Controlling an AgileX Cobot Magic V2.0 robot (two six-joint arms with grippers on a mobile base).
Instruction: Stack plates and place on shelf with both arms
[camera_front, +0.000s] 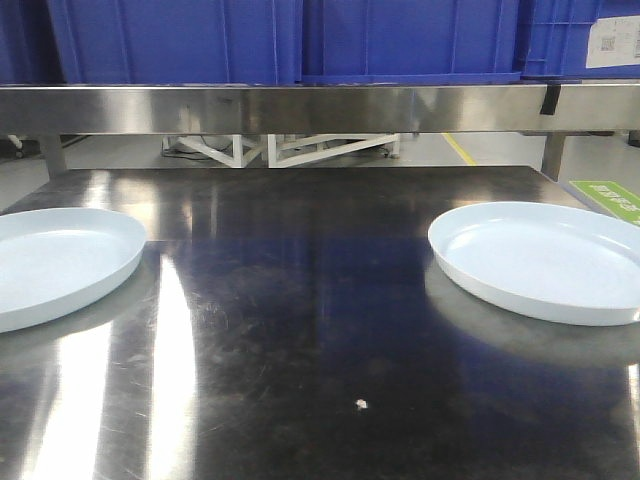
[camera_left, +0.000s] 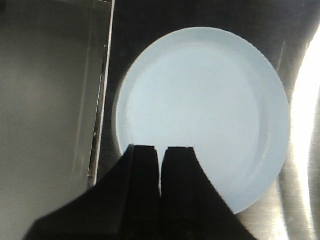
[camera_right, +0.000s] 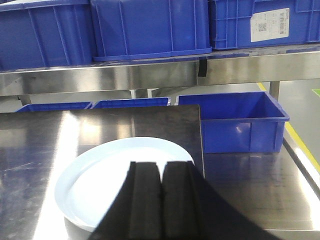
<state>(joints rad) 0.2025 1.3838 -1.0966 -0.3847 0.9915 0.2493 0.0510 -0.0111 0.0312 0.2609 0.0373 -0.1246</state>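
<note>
Left end effector (camera_left: 160, 149) closed, pointing down over plate (camera_left: 205, 110)

The steel desk (camera_front: 300, 300) (scuffed and streaked with glare) carries two pale blue plates, well apart. The left plate (camera_left: 205, 115) lies flat just beyond the left claw (camera_left: 160, 150), the right plate (camera_right: 120, 175) just beyond the right claw (camera_right: 161, 167). A white speck (camera_front: 361, 404) lies on bare steel.

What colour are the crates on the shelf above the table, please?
The crates are blue, clearest in the right wrist view.
</note>
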